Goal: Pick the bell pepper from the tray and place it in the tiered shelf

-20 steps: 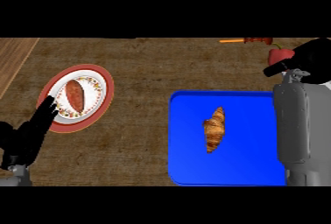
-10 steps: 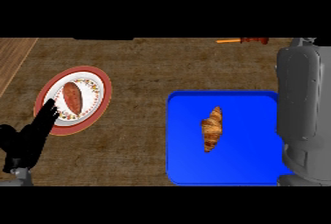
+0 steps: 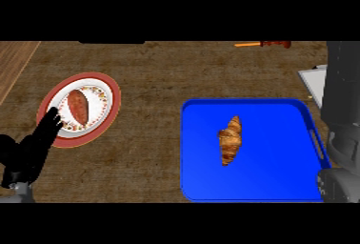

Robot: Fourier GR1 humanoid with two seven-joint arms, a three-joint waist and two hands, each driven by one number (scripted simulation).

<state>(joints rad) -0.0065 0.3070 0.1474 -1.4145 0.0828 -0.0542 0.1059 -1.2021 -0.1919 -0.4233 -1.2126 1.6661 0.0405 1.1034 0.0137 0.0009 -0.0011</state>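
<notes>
Blue tray [image 3: 281,143] is sitting on the brown surface [image 3: 155,71], a croissant [image 3: 231,139] lying at its middle. Left robot hand [image 3: 28,152] is resting released at lower left, fingertips [image 3: 50,118] overlapping the plate [image 3: 112,90]. Right forearm [image 3: 343,95] is running up the right edge, its robot hand out of sight, so I cannot tell its state.

Between the plate [image 3: 98,93] with its brown food [image 3: 77,106] on my left and the blue tray [image 3: 281,171] on my right runs a bare strip of tabletop [image 3: 151,157]. A wider band lies free across the far side, up to a small orange-red thing [image 3: 264,44] at the far edge. The tray's raised rim and the croissant [image 3: 230,140] in its middle stand in the way, my right forearm [image 3: 342,95] blocks the tray's right edge, and my left hand [image 3: 28,152], fingers straight, reaches the plate's near rim.
</notes>
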